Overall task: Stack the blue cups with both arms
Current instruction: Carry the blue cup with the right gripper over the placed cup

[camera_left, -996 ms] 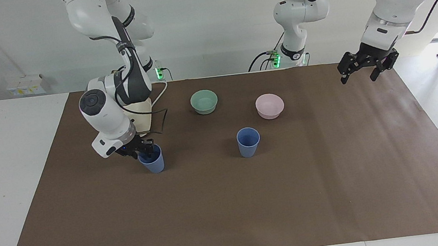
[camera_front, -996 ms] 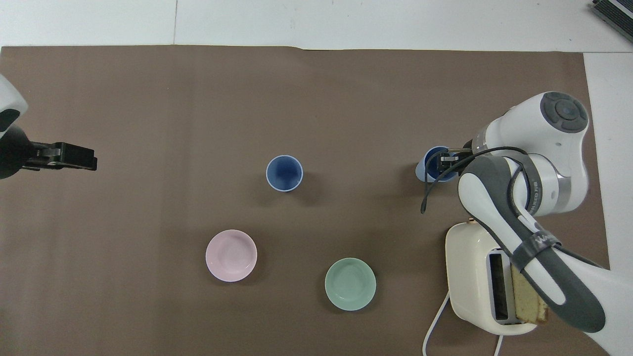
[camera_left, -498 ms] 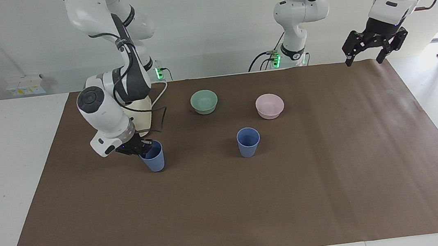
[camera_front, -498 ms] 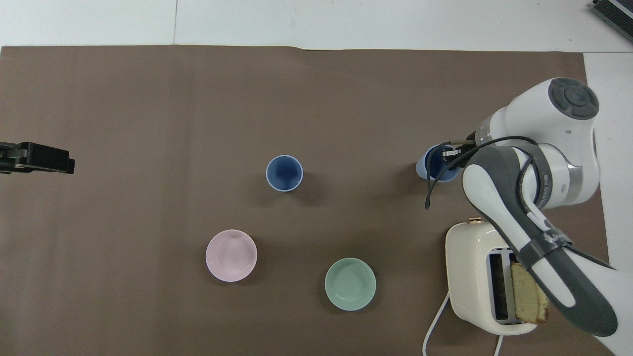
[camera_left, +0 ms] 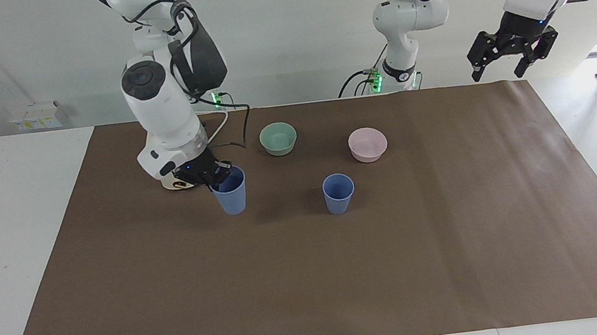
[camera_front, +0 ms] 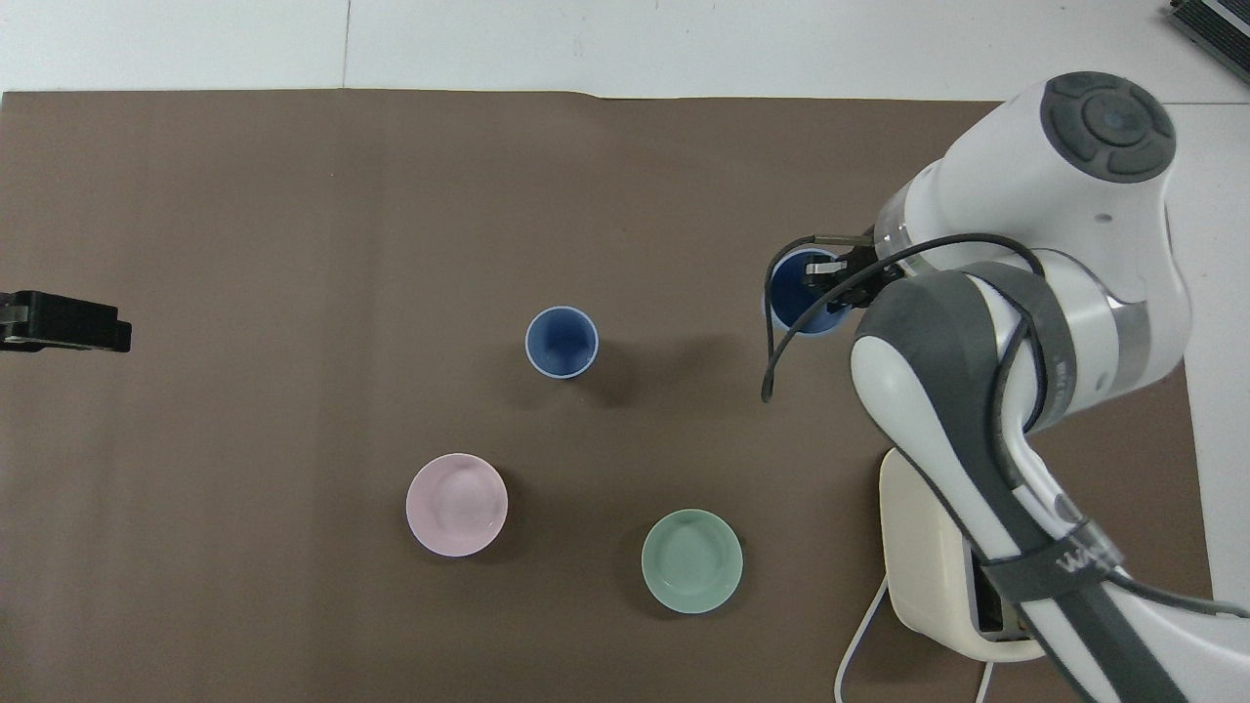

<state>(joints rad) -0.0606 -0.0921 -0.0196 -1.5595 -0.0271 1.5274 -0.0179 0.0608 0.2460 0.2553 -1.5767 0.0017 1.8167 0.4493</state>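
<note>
One blue cup point(camera_left: 338, 193) stands upright on the brown mat near the middle of the table; it also shows in the overhead view point(camera_front: 561, 342). My right gripper point(camera_left: 215, 176) is shut on the rim of the second blue cup point(camera_left: 232, 196) and holds it upright above the mat, toward the right arm's end from the standing cup. In the overhead view the right gripper point(camera_front: 830, 283) partly covers that cup point(camera_front: 793, 305). My left gripper point(camera_left: 497, 73) is open and empty, raised over the mat's edge at the left arm's end; its tip shows in the overhead view point(camera_front: 68, 322).
A teal bowl point(camera_left: 278, 138) and a pink bowl point(camera_left: 367, 144) sit nearer to the robots than the standing cup. A cream toaster point(camera_front: 918, 547) stands under the right arm, mostly hidden. The brown mat point(camera_left: 346, 285) covers the table.
My right gripper has lifted its blue cup off the mat and carried it toward the standing cup. My left gripper rose and drew back to the mat's edge.
</note>
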